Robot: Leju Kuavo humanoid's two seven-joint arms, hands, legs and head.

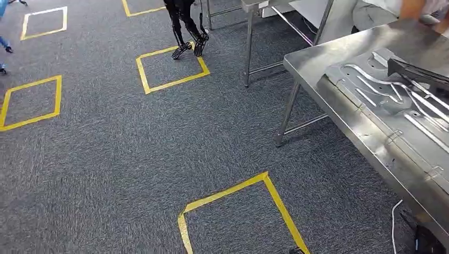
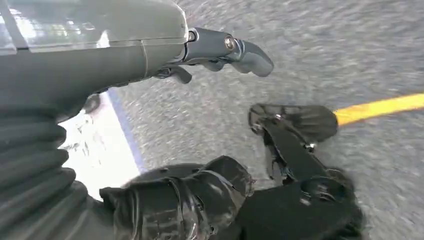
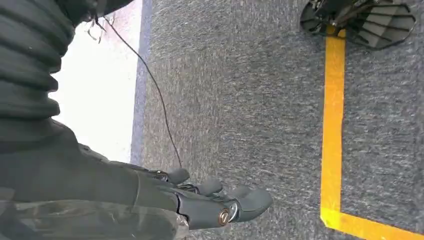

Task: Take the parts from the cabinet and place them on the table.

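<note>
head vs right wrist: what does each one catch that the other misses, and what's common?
Head view alone: the steel table carrying pressed metal parts, and several yellow tape squares across the carpet. Right wrist view alone: the right hand, holding nothing, fingers apart, a thin black cable, and a pale floor strip. Both: grey carpet with yellow tape.
</note>
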